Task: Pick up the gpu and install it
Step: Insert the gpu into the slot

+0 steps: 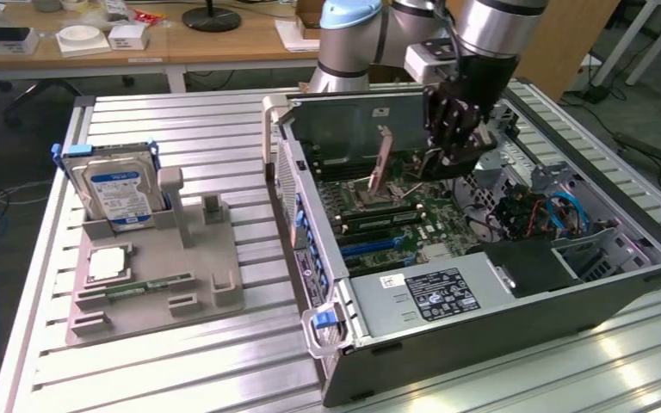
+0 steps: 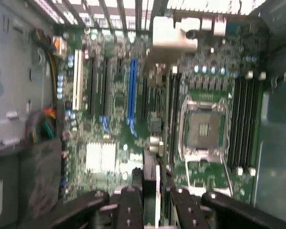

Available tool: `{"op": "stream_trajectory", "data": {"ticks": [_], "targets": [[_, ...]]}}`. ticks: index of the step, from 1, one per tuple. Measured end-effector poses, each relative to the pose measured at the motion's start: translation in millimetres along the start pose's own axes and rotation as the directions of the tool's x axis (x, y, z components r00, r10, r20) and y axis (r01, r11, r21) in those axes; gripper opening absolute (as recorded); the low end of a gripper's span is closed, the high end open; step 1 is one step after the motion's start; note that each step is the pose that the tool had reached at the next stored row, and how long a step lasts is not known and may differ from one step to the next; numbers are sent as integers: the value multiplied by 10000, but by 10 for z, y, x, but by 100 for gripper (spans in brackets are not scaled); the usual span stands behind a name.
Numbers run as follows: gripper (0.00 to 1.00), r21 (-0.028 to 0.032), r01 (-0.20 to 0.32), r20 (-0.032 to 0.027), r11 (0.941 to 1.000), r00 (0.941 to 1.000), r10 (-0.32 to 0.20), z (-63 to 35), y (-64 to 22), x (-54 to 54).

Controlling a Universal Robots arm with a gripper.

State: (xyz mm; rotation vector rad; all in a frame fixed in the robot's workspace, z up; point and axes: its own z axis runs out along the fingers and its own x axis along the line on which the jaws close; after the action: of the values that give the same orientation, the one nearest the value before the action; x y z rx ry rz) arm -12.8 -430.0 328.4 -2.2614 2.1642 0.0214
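Locate the gpu (image 2: pixel 151 183): it stands on edge over the mobo (image 2: pixel 109 143), between the CPU socket (image 2: pixel 202 126) and the blue slot (image 2: pixel 132 88), inside the open PC case (image 1: pixel 503 335). You see the gripper (image 1: pixel 457 163) partly closed, fingers pinching the card from both sides.

Exterior view is lit brightly and evenly from overhead. Glare is picked up on the ribbed metal table (image 1: pixel 618 361), and parts of the computer case (image 1: pixel 515 318) interior are left in shadow. Wrist view is bright and reasonably sharp: the motherboard (image 2: pixel 114 119) is clear, and the gripper (image 2: pixel 152 180) clamped on the gpu (image 2: pixel 151 200) is seen clearly.
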Motion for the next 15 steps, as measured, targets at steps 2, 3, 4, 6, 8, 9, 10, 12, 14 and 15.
{"op": "stream_trajectory", "data": {"ticks": [2, 3, 4, 6, 8, 9, 10, 12, 14, 15], "targets": [[27, 2, -3, -1, 10000, 10000, 3, 14, 90, -4], [27, 0, -2, -1, 10000, 10000, 2, 19, 134, -5], [27, 0, -2, -1, 10000, 10000, 2, 23, 161, -6], [27, 2, -3, 1, 10000, 10000, 3, 34, 191, -8], [27, 1, -2, -2, 10000, 10000, 2, 44, 200, -4], [27, 0, 0, -2, 10000, 10000, 0, 47, 201, 7], [27, 0, -1, -1, 10000, 10000, 1, 49, 202, 22], [27, 1, -2, -1, 10000, 10000, 2, 54, 204, 50], [27, 2, -5, 2, 10000, 10000, 5, 64, 230, 59], [27, 3, -2, 0, 10000, 10000, 2, 71, 264, 58]]}}
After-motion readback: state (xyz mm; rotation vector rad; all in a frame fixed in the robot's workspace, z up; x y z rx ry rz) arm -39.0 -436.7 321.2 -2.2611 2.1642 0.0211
